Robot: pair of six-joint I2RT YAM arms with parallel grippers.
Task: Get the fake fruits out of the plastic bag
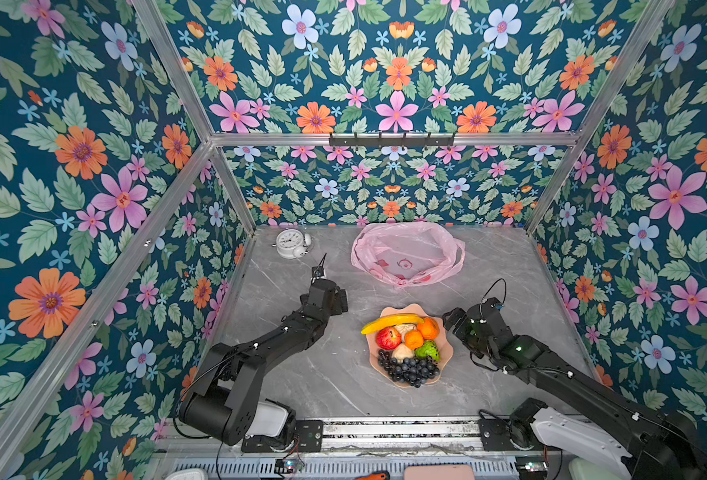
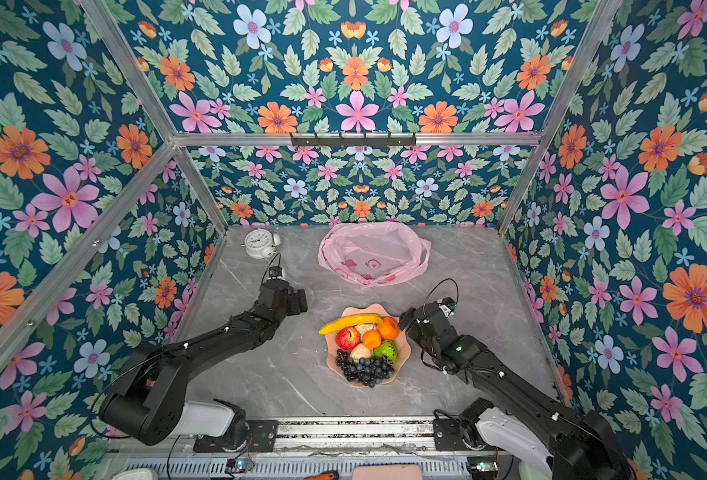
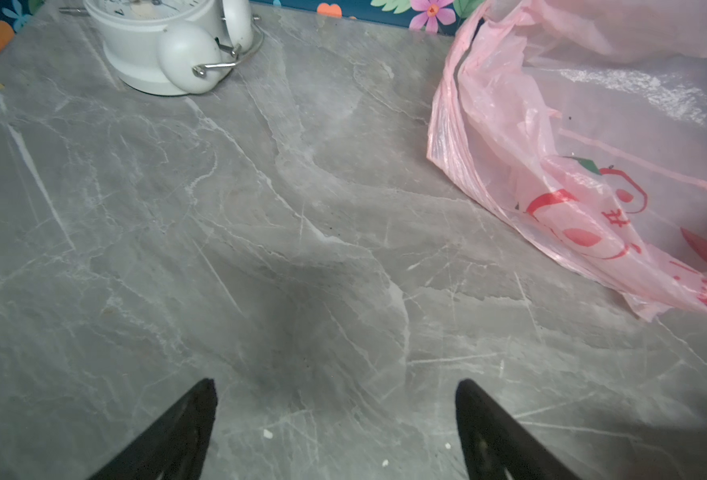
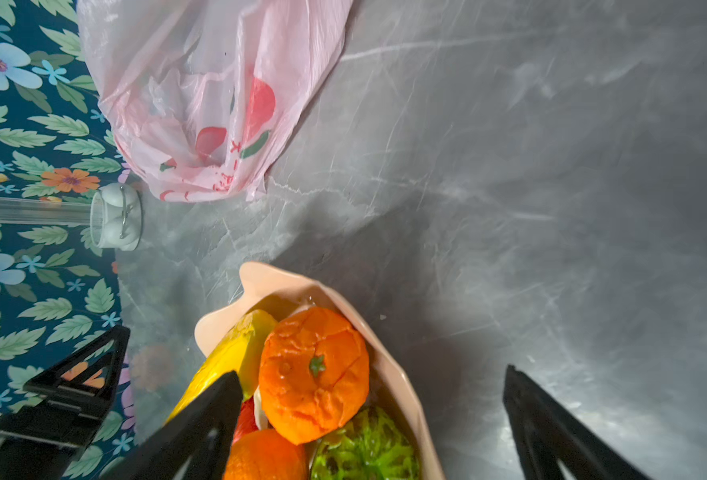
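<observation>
Shows fruits [image 1: 403,345] heaped in bowl [image 1: 401,308], bag [image 1: 406,253] slack behind on desk [image 1: 322,374]; left tool [image 3: 335,386] and right tool [image 4: 372,374] spread wide, empty, latter beside bowl.

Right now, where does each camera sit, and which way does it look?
Top views: high at the front, looking down at the grey marble table, crinkly pink plastic bag and scalloped peach bowl of fake fruits; both black arms show.
Left wrist: low over the table, facing the white alarm clock and bag; open left gripper shows.
Right wrist: by the bowl, facing the bag; open right gripper shows.
Shared: both wrist views catch bag and clock.
</observation>
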